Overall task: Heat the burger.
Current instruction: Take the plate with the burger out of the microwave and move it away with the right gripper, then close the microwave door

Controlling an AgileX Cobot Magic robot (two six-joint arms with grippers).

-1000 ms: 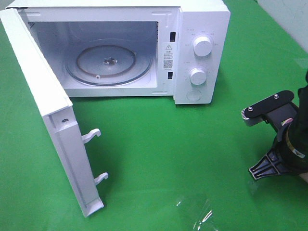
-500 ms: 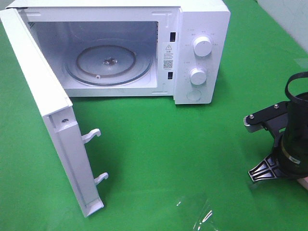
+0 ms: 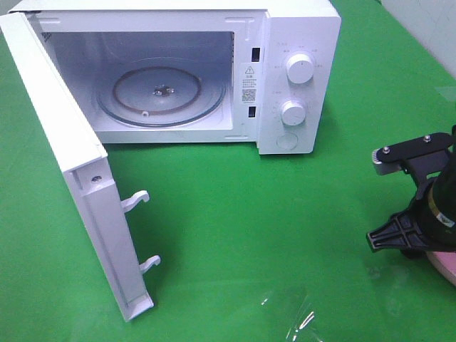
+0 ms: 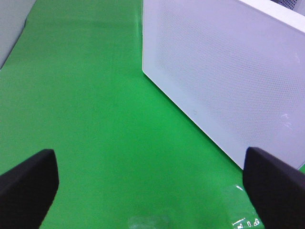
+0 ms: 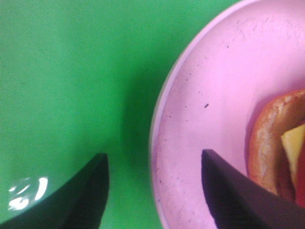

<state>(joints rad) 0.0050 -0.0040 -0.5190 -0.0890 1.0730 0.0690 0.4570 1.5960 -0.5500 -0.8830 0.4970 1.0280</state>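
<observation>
A: What stands on the green cloth (image 3: 235, 214)?

B: A white microwave (image 3: 299, 43) at the back, its door (image 3: 71, 164) swung wide open toward the front left. 2 latch hooks (image 3: 135, 201) stick out from the door's edge.

A: And inside?

B: A round glass turntable (image 3: 162, 95) on the floor of the cavity. 2 white knobs (image 3: 298, 68) sit one above the other on the right panel.

A: Anything else?

B: A pink plate (image 5: 209, 133) at the far right edge, lying on the cloth.

A bright green cloth covers the tabletop (image 3: 235, 214), with glare spots near its front edge under even overhead light
</observation>
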